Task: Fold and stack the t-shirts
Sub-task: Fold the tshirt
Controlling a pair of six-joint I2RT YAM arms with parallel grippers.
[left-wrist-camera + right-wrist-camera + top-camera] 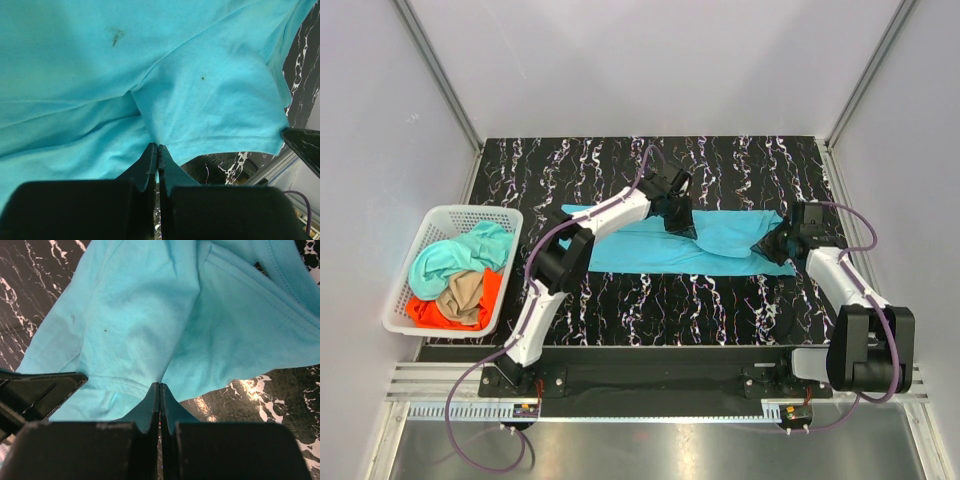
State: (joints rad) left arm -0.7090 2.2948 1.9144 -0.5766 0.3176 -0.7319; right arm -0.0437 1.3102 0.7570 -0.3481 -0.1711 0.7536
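The cyan t-shirt (640, 252) lies across the middle of the black marbled desk (620, 305). Its near hem runs straight, and bare desk lies open on the near and far sides of it. The left claw (158, 150) is pinched tight on a fold near the shirt's far edge. The right claw (160, 388) is likewise closed on cloth at its right end, and the cloth is spread fairly smooth between them. A white basket (402, 305) at the desk's left edge holds mint-teal (448, 258), tan (463, 292) and orange-red (424, 315) t-shirts. White walls close in on the left, far and right sides.
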